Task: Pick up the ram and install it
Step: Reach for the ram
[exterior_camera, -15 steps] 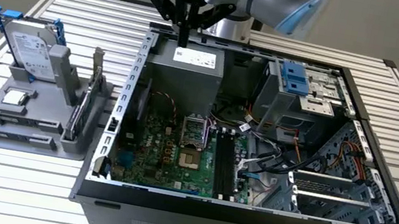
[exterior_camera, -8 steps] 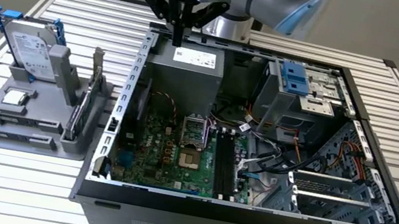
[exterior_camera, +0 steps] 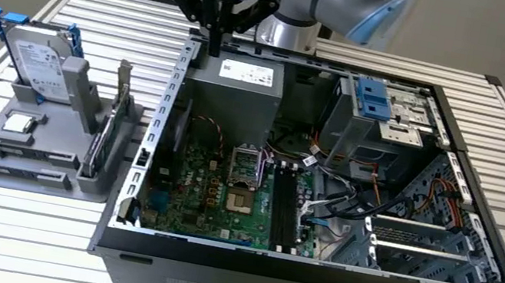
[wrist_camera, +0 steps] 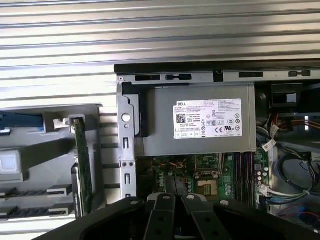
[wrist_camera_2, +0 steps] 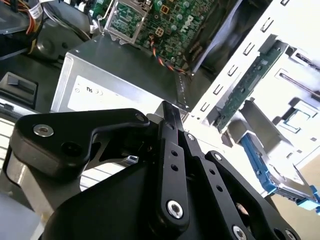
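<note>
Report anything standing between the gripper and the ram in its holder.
The case's side wall stands between the gripper, which hangs over the power supply, and the ram upright in the grey holder. Above that wall's rim, nothing visible blocks the way.

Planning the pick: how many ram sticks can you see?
1. The ram stands on edge in the gray holder beside the case; others may be hidden.

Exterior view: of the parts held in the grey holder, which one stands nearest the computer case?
The expansion card, the upright green board with the metal bracket. The hard drive and the processor chip sit farther off, toward the exterior view's left.
</note>
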Controlling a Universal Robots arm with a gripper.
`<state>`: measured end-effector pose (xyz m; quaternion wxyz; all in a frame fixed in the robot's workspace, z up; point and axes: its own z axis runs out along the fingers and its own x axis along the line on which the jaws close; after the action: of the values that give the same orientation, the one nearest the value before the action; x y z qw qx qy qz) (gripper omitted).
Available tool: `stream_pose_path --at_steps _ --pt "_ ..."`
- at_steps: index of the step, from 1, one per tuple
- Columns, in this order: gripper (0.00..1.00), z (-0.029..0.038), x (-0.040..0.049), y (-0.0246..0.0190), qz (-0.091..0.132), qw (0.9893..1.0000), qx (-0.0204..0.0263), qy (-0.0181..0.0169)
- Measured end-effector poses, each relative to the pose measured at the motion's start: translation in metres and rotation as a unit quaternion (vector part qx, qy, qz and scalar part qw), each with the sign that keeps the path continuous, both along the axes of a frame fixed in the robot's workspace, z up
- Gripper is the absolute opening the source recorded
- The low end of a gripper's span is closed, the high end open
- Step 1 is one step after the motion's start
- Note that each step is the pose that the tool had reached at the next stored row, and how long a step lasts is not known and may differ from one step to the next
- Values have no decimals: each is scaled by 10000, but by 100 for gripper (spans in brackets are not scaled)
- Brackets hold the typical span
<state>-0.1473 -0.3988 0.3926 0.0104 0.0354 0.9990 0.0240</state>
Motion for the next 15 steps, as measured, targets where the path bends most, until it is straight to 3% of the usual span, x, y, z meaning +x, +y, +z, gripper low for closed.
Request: stream_pose_path --at_steps 15 --pt "0 0 -191 0 0 10000 0 0"
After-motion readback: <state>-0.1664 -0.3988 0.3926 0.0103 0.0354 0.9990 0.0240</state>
